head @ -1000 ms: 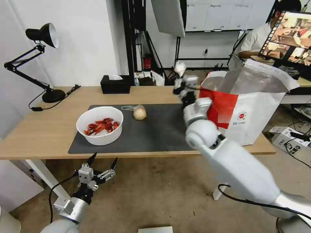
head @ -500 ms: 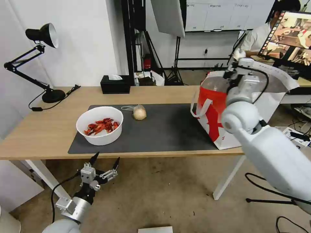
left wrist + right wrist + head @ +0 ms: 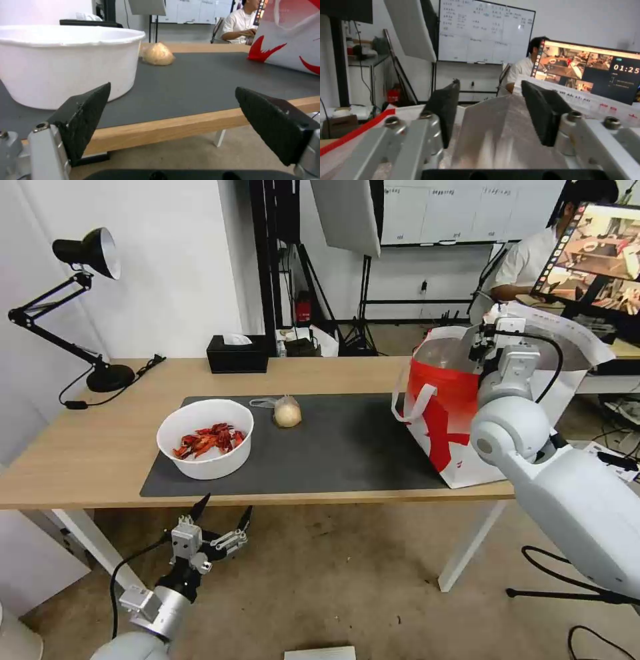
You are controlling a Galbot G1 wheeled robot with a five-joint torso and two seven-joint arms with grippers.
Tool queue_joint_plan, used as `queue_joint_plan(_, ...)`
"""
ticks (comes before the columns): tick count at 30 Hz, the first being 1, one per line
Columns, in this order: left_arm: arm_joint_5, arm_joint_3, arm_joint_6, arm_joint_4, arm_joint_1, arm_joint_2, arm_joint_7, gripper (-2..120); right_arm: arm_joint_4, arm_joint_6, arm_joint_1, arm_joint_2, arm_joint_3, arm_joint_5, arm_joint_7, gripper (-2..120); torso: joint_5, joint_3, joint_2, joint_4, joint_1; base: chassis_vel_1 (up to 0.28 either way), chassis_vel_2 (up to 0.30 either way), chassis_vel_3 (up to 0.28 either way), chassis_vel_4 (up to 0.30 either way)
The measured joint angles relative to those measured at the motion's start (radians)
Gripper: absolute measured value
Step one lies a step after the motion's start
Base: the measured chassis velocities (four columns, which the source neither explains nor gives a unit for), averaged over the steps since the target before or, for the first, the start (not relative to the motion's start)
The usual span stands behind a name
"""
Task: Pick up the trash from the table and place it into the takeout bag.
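The right gripper (image 3: 485,328) hovers open-jawed and empty over the takeout bag (image 3: 460,413) mouth, seemingly to drop trash; the left gripper (image 3: 220,517) waits open at the desk's near edge.

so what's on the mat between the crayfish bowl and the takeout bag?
Head view: a small bag on the dark mat between the bowl and the takeout bag. The small bag with the beige lump sits farther back, just right of the bowl.
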Motion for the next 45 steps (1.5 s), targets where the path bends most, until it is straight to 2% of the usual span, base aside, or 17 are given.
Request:
queue_joint_plan(2, 0.0, -0.002, 0.0, -0.002, 0.001, 0.0, 0.0, 100, 0.003, 0.0, 0.004, -0.002, -0.003, 0.001, -0.001, 59, 0.0, 0.0, 0.0, 0.0, 0.0, 0.0, 0.0, 0.0, 0.0)
queue_joint_plan(5, -0.003, -0.005, 0.0, -0.007, 0.003, 0.001, 0.0, 100, 0.015, 0.0, 0.011, -0.011, -0.011, 0.014, -0.007, 74, 0.0, 0.0, 0.0, 0.0001, 0.0, 0.0, 0.0, 0.0, 0.0)
queue_joint_plan(9, -0.004, -0.006, 0.001, -0.014, 0.004, 0.001, -0.001, 100, 0.031, 0.015, 0.008, -0.018, -0.006, 0.032, -0.031, 82, 0.0, 0.0, 0.0, 0.0001, 0.0, 0.0, 0.0, 0.0, 0.0)
queue_joint_plan(13, -0.004, -0.008, 0.002, -0.023, 0.006, -0.003, -0.001, 100, 0.093, 0.103, -0.048, -0.046, 0.023, 0.092, -0.153, 99, 0.0, 0.0, 0.0, 0.0, 0.0, 0.0, 0.0, 0.0, 0.0)
queue_joint_plan(14, -0.004, -0.008, 0.002, -0.023, 0.006, -0.003, -0.001, 100, 0.093, 0.103, -0.048, -0.046, 0.023, 0.092, -0.153, 99, 0.0, 0.0, 0.0, 0.0, 0.0, 0.0, 0.0, 0.0, 0.0)
queue_joint_plan(17, 0.001, -0.009, 0.002, -0.026, 0.007, -0.011, -0.001, 100, 0.162, 0.183, -0.158, -0.077, 0.08, 0.153, -0.308, 100, -0.0002, 0.0, 0.0, 0.0002, 0.0, 0.0, 0.0, 0.0, 0.0)
queue_joint_plan(18, 0.001, -0.009, 0.002, -0.026, 0.007, -0.011, -0.001, 100, 0.162, 0.183, -0.158, -0.077, 0.08, 0.153, -0.308, 100, -0.0002, 0.0, 0.0, 0.0002, 0.0, 0.0, 0.0, 0.0, 0.0)
queue_joint_plan(21, 0.007, -0.01, 0.001, -0.031, 0.011, -0.018, 0.0, 100, 0.225, 0.271, -0.311, -0.109, 0.14, 0.163, -0.48, 100, 0.0004, 0.0, 0.0, -0.0002, 0.0, 0.0, 0.0, 0.0, 0.0)
queue_joint_plan(22, 0.007, -0.01, 0.001, -0.031, 0.011, -0.018, 0.0, 100, 0.225, 0.271, -0.311, -0.109, 0.14, 0.163, -0.48, 100, 0.0004, 0.0, 0.0, -0.0002, 0.0, 0.0, 0.0, 0.0, 0.0)
queue_joint_plan(25, 0.016, -0.011, -0.002, -0.034, 0.013, -0.024, 0.001, 100, 0.282, 0.35, -0.432, -0.134, 0.181, 0.174, -0.613, 100, 0.0001, 0.0, 0.0, 0.0, 0.0, 0.0, 0.0, 0.0, 0.0)
queue_joint_plan(26, 0.016, -0.011, -0.002, -0.034, 0.013, -0.024, 0.001, 100, 0.282, 0.35, -0.432, -0.134, 0.181, 0.174, -0.613, 100, 0.0001, 0.0, 0.0, 0.0, 0.0, 0.0, 0.0, 0.0, 0.0)
queue_joint_plan(29, 0.021, -0.015, -0.005, -0.041, 0.02, -0.029, 0.002, 100, 0.315, 0.383, -0.548, -0.149, 0.234, 0.152, -0.708, 100, 0.0002, 0.0, 0.0, 0.0, 0.0, 0.0, 0.0, 0.0, 0.0)
queue_joint_plan(30, 0.021, -0.015, -0.005, -0.041, 0.02, -0.029, 0.002, 100, 0.315, 0.383, -0.548, -0.149, 0.234, 0.152, -0.708, 100, 0.0002, 0.0, 0.0, 0.0, 0.0, 0.0, 0.0, 0.0, 0.0)
queue_joint_plan(33, 0.026, -0.024, -0.019, -0.043, 0.034, -0.034, 0.003, 100, 0.338, 0.414, -0.709, -0.149, 0.306, 0.1, -0.758, 100, 0.0, 0.0, 0.0, 0.0001, 0.0, 0.0, 0.0, 0.0, 0.0)
queue_joint_plan(35, 0.027, -0.025, -0.023, -0.043, 0.038, -0.035, 0.003, 100, 0.34, 0.428, -0.76, -0.141, 0.329, 0.077, -0.769, 100, 0.0001, 0.0, 0.0, -0.0001, 0.0, 0.0, 0.0, 0.0, 0.0)
queue_joint_plan(38, 0.031, -0.028, -0.031, -0.037, 0.047, -0.04, 0.004, 100, 0.333, 0.49, -0.931, -0.093, 0.396, -0.017, -0.81, 100, 0.0002, 0.0, 0.0, 0.0, 0.0, 0.0, 0.0, 0.0, 0.0)
queue_joint_plan(45, 0.045, -0.03, -0.03, -0.017, 0.054, -0.042, 0.005, 100, 0.254, 0.594, -1.144, 0.011, 0.42, -0.169, -0.854, 100, -0.0001, 0.0, 0.0, -0.0002, 0.0, 0.0, 0.0, 0.0, 0.0)
